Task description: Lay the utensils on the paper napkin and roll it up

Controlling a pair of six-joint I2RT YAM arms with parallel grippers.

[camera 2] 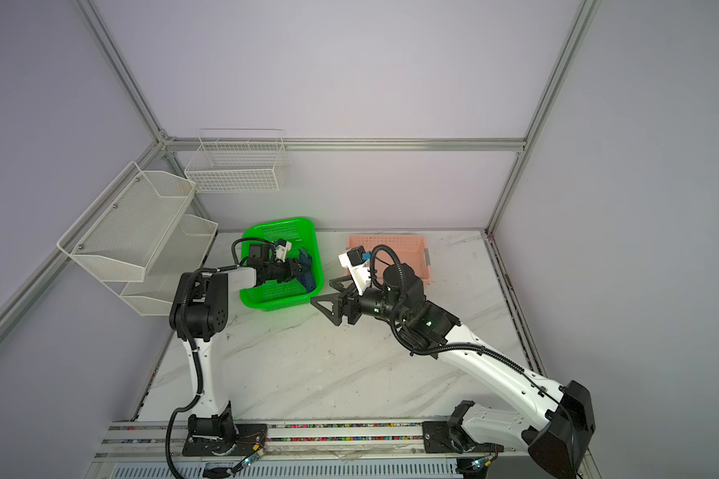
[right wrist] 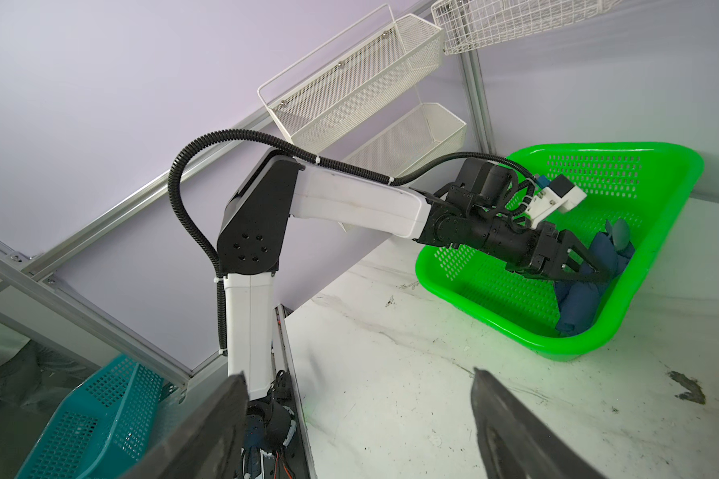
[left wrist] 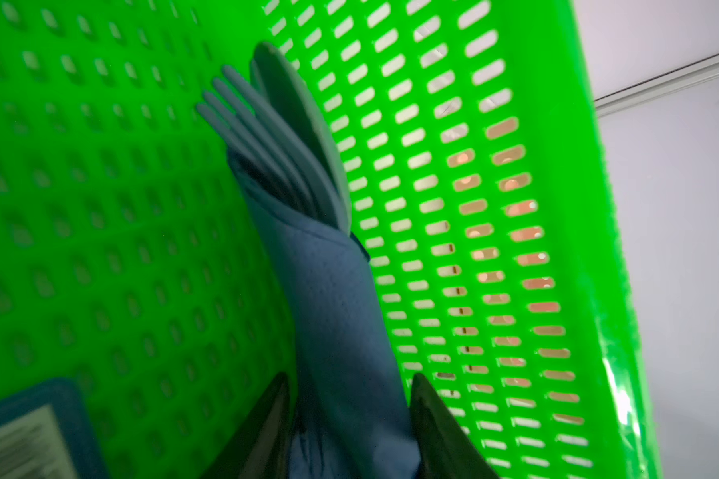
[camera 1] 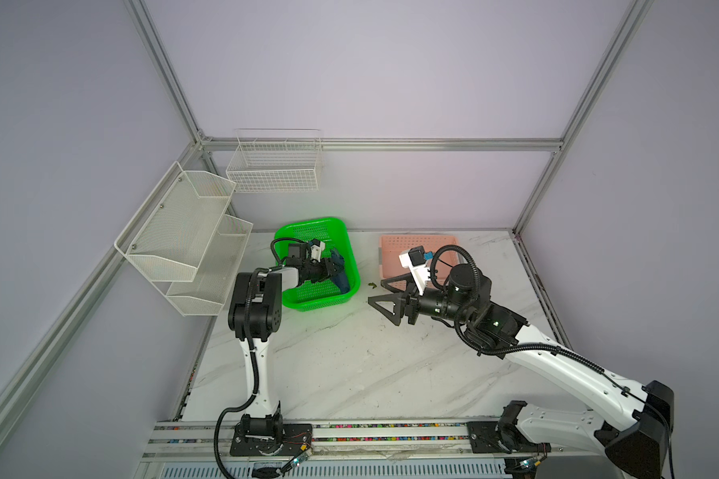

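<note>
The left tool straddles the rolled napkin in the basket, utensils poking out, though whether it pinches I cannot tell, while the right tool gapes empty; released loose, the roll could unfurl, spilling them.

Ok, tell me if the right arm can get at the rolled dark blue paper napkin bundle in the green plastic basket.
Probably not yet: the open right gripper hovers beside the green plastic basket, but the left gripper straddles the rolled dark blue napkin bundle inside.

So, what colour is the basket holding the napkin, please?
The basket is bright green, clearest in the left wrist view.
</note>
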